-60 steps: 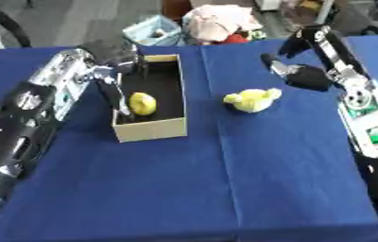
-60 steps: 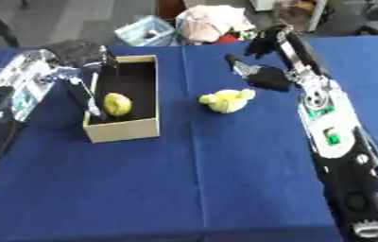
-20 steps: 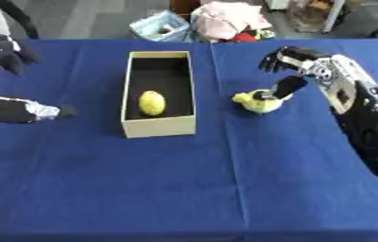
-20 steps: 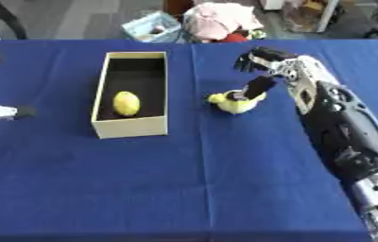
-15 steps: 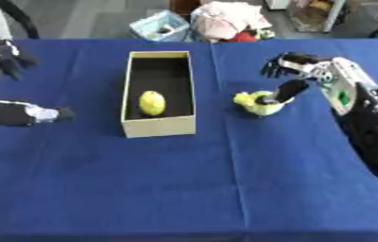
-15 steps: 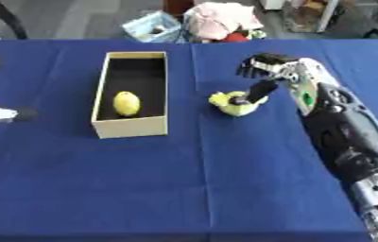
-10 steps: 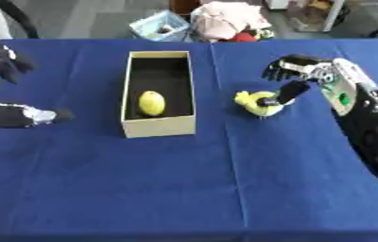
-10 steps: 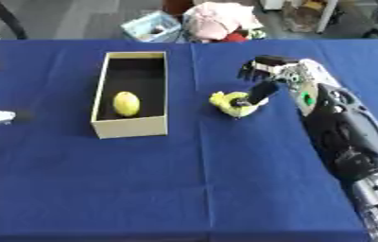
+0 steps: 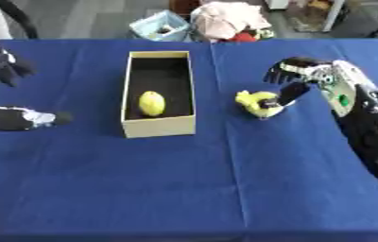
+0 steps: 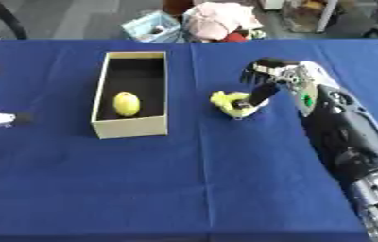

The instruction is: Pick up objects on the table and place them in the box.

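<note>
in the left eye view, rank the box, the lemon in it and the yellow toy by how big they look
1. box, clearly the largest.
2. yellow toy: the right hand covers part of it, but it still looks wider than the lemon.
3. lemon, the smallest.

- Right hand [image 9: 308, 78]: black fingers [image 9: 290, 92], silver-white knuckle housing.
- Right forearm [image 10: 345, 127]: black shell, silver panel, small green mark.
- Left hand [image 9: 14, 118]: black, white patches.
</note>
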`<act>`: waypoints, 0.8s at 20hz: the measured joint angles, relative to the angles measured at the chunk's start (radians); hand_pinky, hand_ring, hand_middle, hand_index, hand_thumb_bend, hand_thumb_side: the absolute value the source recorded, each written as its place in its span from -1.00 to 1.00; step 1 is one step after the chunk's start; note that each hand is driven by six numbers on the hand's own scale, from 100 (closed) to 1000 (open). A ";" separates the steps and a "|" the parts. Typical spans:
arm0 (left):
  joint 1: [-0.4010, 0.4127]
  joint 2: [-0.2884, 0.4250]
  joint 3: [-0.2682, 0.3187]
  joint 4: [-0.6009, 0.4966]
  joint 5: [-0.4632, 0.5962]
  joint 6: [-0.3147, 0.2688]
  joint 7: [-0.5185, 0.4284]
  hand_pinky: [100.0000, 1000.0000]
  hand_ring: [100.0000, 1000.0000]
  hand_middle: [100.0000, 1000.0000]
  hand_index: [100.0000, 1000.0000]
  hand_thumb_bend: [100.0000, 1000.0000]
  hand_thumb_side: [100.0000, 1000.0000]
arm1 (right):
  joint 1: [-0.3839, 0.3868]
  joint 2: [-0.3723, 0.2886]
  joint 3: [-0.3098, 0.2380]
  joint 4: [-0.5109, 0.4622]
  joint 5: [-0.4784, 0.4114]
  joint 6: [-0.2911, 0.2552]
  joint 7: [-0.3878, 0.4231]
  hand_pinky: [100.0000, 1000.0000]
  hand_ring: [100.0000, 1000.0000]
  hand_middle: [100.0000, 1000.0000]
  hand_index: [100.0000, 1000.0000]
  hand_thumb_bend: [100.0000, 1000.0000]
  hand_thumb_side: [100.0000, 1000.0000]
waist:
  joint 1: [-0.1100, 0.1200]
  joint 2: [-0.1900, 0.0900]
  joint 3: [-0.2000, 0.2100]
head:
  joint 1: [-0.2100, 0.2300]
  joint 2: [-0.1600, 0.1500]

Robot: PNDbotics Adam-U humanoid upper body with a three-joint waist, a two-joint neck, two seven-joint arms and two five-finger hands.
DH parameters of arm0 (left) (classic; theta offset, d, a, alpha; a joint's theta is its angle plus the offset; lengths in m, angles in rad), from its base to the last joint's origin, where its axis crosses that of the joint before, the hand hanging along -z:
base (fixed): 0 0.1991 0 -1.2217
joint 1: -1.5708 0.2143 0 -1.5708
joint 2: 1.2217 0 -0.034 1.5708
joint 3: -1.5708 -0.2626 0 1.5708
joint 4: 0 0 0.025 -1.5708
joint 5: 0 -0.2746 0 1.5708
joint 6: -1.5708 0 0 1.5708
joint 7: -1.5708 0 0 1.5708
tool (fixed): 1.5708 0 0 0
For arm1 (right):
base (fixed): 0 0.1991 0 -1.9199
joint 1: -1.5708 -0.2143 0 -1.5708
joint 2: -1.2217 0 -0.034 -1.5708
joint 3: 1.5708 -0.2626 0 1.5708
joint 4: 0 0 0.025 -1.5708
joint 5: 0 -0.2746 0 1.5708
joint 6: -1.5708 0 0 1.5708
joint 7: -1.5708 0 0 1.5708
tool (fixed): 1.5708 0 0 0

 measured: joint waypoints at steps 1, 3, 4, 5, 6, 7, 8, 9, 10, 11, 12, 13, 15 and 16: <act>0.001 -0.002 0.000 0.000 0.000 0.000 0.000 -0.02 -0.22 -0.12 0.16 1.00 0.01 | 0.001 0.000 0.000 0.001 0.000 -0.002 0.005 0.51 0.44 0.33 0.39 -0.36 -0.34 | 0.000 0.000 0.000 | 0.000 0.000; 0.001 -0.005 0.000 0.001 0.000 0.000 0.000 -0.02 -0.22 -0.12 0.16 1.00 0.02 | 0.004 0.000 0.000 0.004 0.000 -0.005 0.021 0.52 0.44 0.33 0.34 -0.51 -0.40 | 0.000 0.000 0.000 | 0.000 0.000; 0.001 -0.005 0.000 0.001 0.000 0.000 0.000 -0.02 -0.22 -0.12 0.16 1.00 0.03 | 0.004 0.001 0.000 0.006 -0.001 -0.006 0.031 0.52 0.43 0.32 0.30 -0.57 -0.45 | -0.001 0.000 0.000 | 0.000 0.000; 0.001 -0.005 0.000 0.002 0.000 0.000 0.000 -0.02 -0.22 -0.12 0.16 1.00 0.04 | 0.004 0.001 0.000 0.007 -0.001 -0.007 0.042 0.51 0.43 0.32 0.28 -0.62 -0.49 | -0.001 -0.001 0.000 | 0.000 0.000; 0.001 -0.005 0.000 0.004 0.000 0.000 0.000 -0.02 -0.22 -0.12 0.16 1.00 0.04 | 0.004 0.001 0.000 0.007 -0.002 -0.008 0.051 0.51 0.42 0.31 0.23 -0.73 -0.55 | -0.001 -0.002 0.000 | 0.000 0.000; 0.002 -0.005 0.000 0.005 0.000 0.000 0.000 -0.02 -0.22 -0.12 0.16 1.00 0.05 | 0.004 0.001 0.000 0.007 -0.002 -0.007 0.059 0.51 0.42 0.30 0.18 -0.80 -0.59 | -0.001 -0.002 0.000 | 0.000 0.000; 0.002 -0.005 0.000 0.006 0.000 0.000 0.000 -0.02 -0.22 -0.12 0.16 1.00 0.06 | 0.004 0.002 0.000 0.007 -0.002 -0.006 0.064 0.50 0.40 0.28 0.08 -0.95 -0.69 | -0.001 -0.002 0.000 | 0.000 0.001; 0.002 -0.005 0.000 0.006 0.000 0.000 0.001 -0.02 -0.23 -0.12 0.16 1.00 0.06 | 0.004 0.002 0.000 0.007 -0.002 -0.003 0.066 0.50 0.38 0.26 -0.01 -1.00 -0.75 | -0.001 -0.002 0.000 | 0.000 0.001; 0.002 -0.005 0.000 0.006 0.000 0.000 0.001 -0.02 -0.23 -0.12 0.16 1.00 0.07 | 0.004 0.002 -0.001 0.006 -0.002 -0.001 0.067 0.49 0.36 0.23 -0.09 -1.00 -0.80 | -0.001 -0.002 0.000 | 0.000 0.001; 0.003 -0.005 0.000 0.006 0.000 0.001 0.001 -0.02 -0.23 -0.12 0.16 1.00 0.08 | 0.004 0.002 -0.002 0.006 -0.002 0.003 0.066 0.48 0.34 0.20 -0.18 -1.00 -0.86 | -0.001 -0.002 0.000 | 0.000 0.001; 0.003 -0.005 0.000 0.006 0.000 0.001 0.002 -0.02 -0.23 -0.12 0.16 1.00 0.08 | 0.005 0.002 -0.003 0.004 -0.002 0.007 0.061 0.47 0.32 0.17 -0.25 -1.00 -0.90 | -0.001 -0.002 -0.001 | 0.000 0.001; 0.003 -0.005 0.000 0.006 0.000 0.001 0.002 -0.02 -0.23 -0.12 0.16 1.00 0.08 | 0.006 0.002 -0.004 0.001 -0.002 0.011 0.054 0.46 0.29 0.14 -0.34 -1.00 -0.95 | -0.001 -0.002 -0.001 | 0.000 0.001; 0.003 -0.005 0.000 0.006 0.000 0.001 0.002 -0.02 -0.23 -0.12 0.16 1.00 0.09 | 0.008 0.002 -0.005 -0.004 -0.002 0.017 0.033 0.45 0.24 0.09 -0.46 -1.00 -1.00 | 0.000 -0.002 -0.002 | 0.000 0.001; 0.003 -0.005 0.000 0.006 0.000 0.001 0.002 -0.02 -0.23 -0.12 0.16 1.00 0.10 | 0.008 0.002 -0.005 -0.008 -0.002 0.019 0.021 0.45 0.22 0.07 -0.48 -1.00 -1.00 | 0.000 -0.002 -0.002 | 0.000 0.001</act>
